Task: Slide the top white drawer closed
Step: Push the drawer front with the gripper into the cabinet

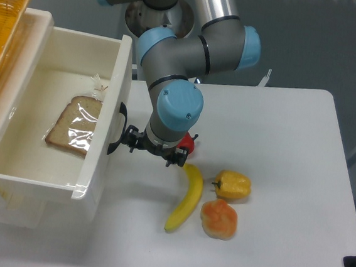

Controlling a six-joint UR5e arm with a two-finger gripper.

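From the fixed camera, the top white drawer [53, 121] stood pulled open at the table's [293, 119] left edge, a bagged bread slice [75, 123] inside. The gripper [154, 149] hung just beside its black handle [119, 128]; its fingers were parted.

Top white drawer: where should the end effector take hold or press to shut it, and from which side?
Probably at the curved black handle on the front panel of the top white drawer, coming from the table side. The drawer stands pulled out, bagged bread inside, and the end effector is already beside that handle.
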